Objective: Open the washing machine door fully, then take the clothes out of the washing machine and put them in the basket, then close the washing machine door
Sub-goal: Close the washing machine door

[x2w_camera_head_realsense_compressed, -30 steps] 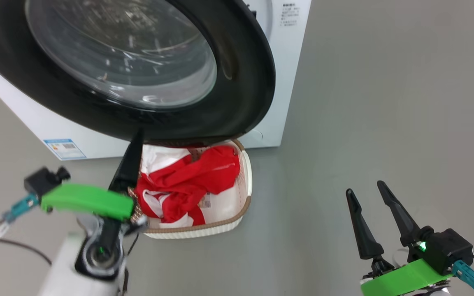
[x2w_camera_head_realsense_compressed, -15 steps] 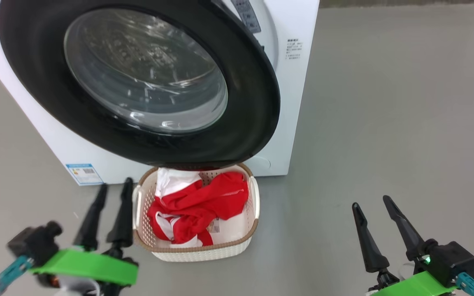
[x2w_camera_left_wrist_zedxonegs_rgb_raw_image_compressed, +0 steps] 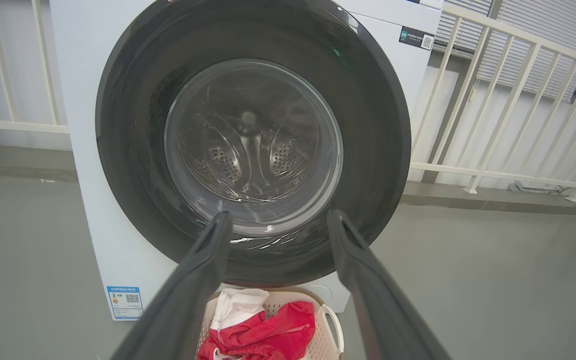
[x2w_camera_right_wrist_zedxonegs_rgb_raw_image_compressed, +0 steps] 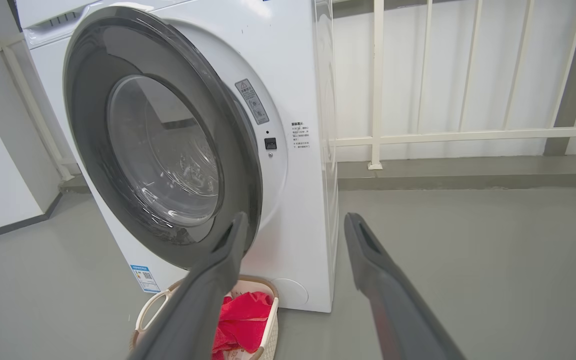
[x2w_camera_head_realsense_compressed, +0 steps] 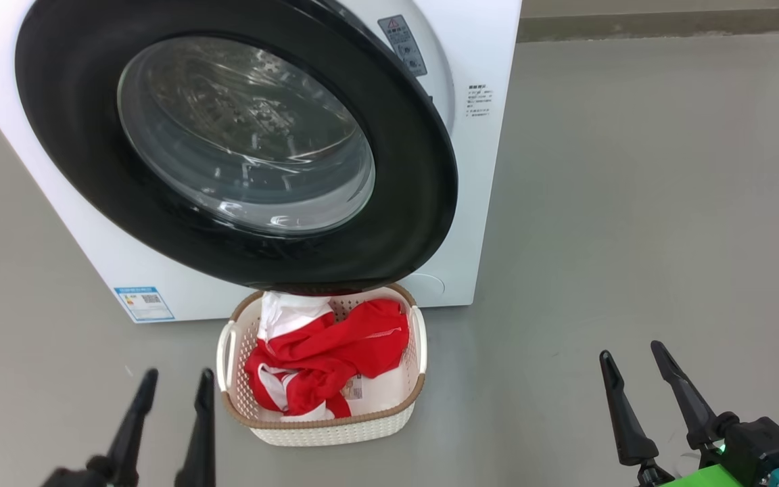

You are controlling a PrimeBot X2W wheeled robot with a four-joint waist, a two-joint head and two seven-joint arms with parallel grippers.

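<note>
Red clothes lie in the basket under the door, which still stands ajar, not latched. Your left hand has dropped back from its rim. It and the right hand both gape empty, and the door still has to be closed.

Door: glossy black rim, smooth; the centre was clear, shiny glass.
Washing machine: smooth white casing with a slight sheen.
Drum: perforated bright metal, seen through the glass.
Clothes: soft red and white cloth, creased and matt.
Basket: cream perforated plastic; its rim was brown with a woven look.
Floor: grey, smooth, matt.
</note>
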